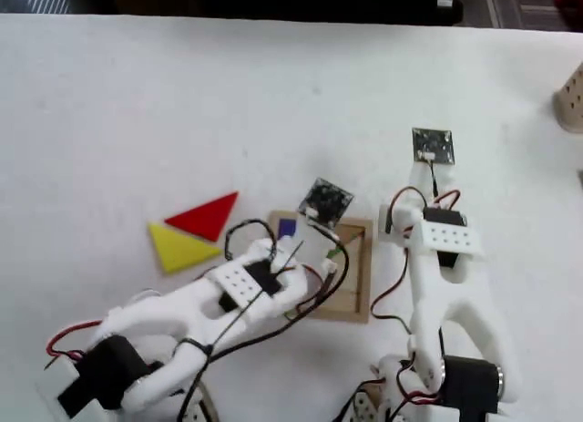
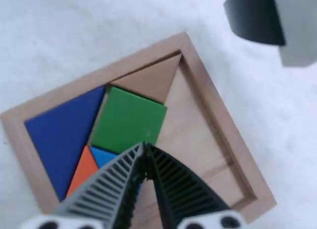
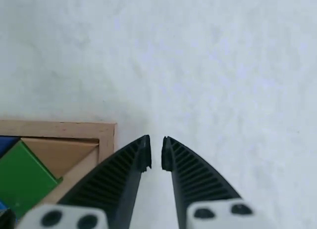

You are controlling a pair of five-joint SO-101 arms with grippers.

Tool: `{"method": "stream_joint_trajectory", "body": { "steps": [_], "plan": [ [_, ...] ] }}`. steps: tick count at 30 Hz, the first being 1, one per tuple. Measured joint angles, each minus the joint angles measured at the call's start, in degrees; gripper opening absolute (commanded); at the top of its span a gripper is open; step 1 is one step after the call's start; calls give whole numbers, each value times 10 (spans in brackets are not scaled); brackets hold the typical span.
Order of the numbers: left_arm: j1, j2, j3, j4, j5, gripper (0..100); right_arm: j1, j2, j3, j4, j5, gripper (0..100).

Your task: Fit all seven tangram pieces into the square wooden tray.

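1. Left arm [image 1: 182, 317]: stretched from the 7 o'clock corner of the table [image 1: 137, 103] toward its centre, wrist above the tray [image 1: 365, 276].
2. Left gripper [image 2: 145, 152]: pointed down over the tray interior, tips above the edge where the green square [image 2: 130, 120] meets the light-blue piece [image 2: 103, 156]. Jaws closed tip to tip, nothing held.
3. Right arm [image 1: 439, 285]: extended toward 12 o'clock, standing at 3 o'clock of the tray and apart from it.
4. Right gripper [image 3: 154, 154]: above bare table, just beside one tray corner. Jaws parted by a narrow gap, nothing held.
5. Tray: square, wooden, flat on the table near its centre. Contents, fitted edge to edge across one half:
   - blue triangle [image 2: 64, 130], large, against the rim;
   - green square, beside the blue triangle;
   - wood-coloured triangle [image 2: 151, 80], in a corner, touching the green square;
   - orange triangle [image 2: 84, 170] and light-blue piece, both partly hidden by the left gripper.
   Other half: bare wooden floor.
6. Outside the tray: red triangle [image 1: 205, 215] and yellow triangle [image 1: 178, 247], flat on the table at 9 o'clock of the tray, just beside each other.
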Motion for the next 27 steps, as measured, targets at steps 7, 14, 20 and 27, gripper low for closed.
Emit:
{"method": "stream_joint_trajectory", "body": {
  "steps": [7, 14, 20, 27],
  "plan": [
    [2, 69, -57, -12, 0, 23, 0, 0, 0, 0, 0, 45],
    [1, 72, -57, -12, -1, 23, 0, 0, 0, 0, 0, 45],
    [1, 72, -57, -12, -1, 23, 0, 0, 0, 0, 0, 46],
    [-16, 72, -63, -4, -1, 23, 0, 0, 0, 0, 0, 46]
  ]
}}
